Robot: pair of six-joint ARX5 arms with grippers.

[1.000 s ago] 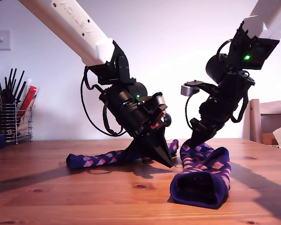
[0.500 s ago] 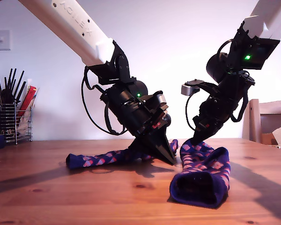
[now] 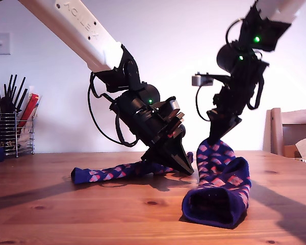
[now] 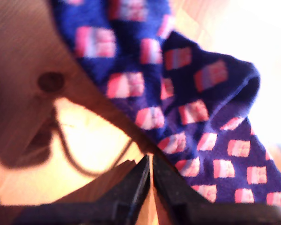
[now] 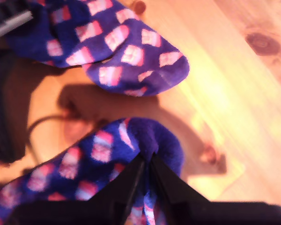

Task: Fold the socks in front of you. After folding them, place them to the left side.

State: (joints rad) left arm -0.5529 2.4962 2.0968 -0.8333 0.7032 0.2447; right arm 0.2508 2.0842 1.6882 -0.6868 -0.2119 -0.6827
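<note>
**Status: fold started, neither sock folded, placement not begun**

The socks are two, and both are on the desk (image 3: pixel 66 214) near the middle of the exterior view.

1. Flat sock (image 3: pixel 122 171): it lies stretched along the desk toward the exterior view's left, in a single layer as far as we can see. No fold is visible on it.
2. Raised sock (image 3: pixel 222 189): its open cuff rests on the desk toward the camera. Its other end is held up off the desk, so the sock stands in an arch. It is not yet doubled over on itself.

End effector states:

- Our second end effector (image 3: pixel 214 140) is clamped on the raised end of the raised sock. The second wrist view shows the jaws closed with knit bunched at their tips (image 5: pixel 147 159).
- Our first end effector (image 3: pixel 185 171) is down at the desk by the near end of the flat sock. Its jaws are drawn together to a thin slit (image 4: pixel 150 164). No fabric is pinched between them.

Our judgement: the task is at an early stage. Remaining steps are to carry the raised end over to the cuff, fold the flat sock, and move both socks to the side. A utensil rack (image 3: pixel 13 127) stands at the exterior view's left, well clear of the socks.
</note>
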